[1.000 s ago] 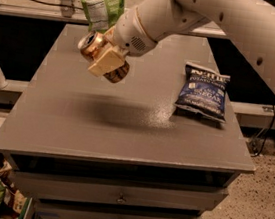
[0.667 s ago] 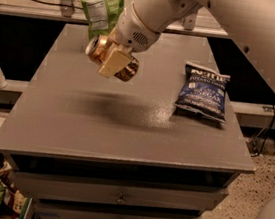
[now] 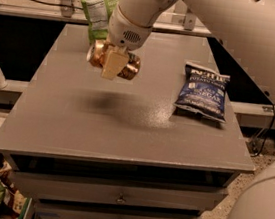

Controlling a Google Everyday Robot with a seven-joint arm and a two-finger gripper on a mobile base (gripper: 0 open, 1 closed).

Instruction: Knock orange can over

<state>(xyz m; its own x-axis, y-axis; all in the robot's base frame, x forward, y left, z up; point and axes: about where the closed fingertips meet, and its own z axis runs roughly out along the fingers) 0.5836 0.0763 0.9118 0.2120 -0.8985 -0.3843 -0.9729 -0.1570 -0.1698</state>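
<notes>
**A:** Where's the small orange-copper aluminium drink can (image 3: 129,68) right now?

**B:** Upper left of centre in the frame, inside the white arm's two-finger gripper (image 3: 112,64). One cream-coloured finger (image 3: 109,67) crosses the front of the can, and copper metal shows on both sides of it, so I read the fingers as clamped on the can's middle.

**A:** Is it standing on the grey rectangular tabletop (image 3: 123,140)?

**B:** It doesn't look like it. A soft dark shadow (image 3: 109,103) lies on the tabletop lower in the frame, apart from the can, which suggests the can hangs in the air above the surface.

**A:** Which way does its long axis run?

**B:** Roughly left to right across the frame, dipping a little toward the right. It's on its side in the grip, across the fingers, not upright.

**A:** So what does the next move turn on?

**B:** Going down, I'd say. The can is already sideways, so lowering and letting go should leave it lying flat. It could roll, though.

**A:** Anything in the way?

**B:** The blue crinkled snack bag (image 3: 203,92) lies well to the right, and the green snack bag (image 3: 98,5) stands behind, at the top of the frame.
</notes>
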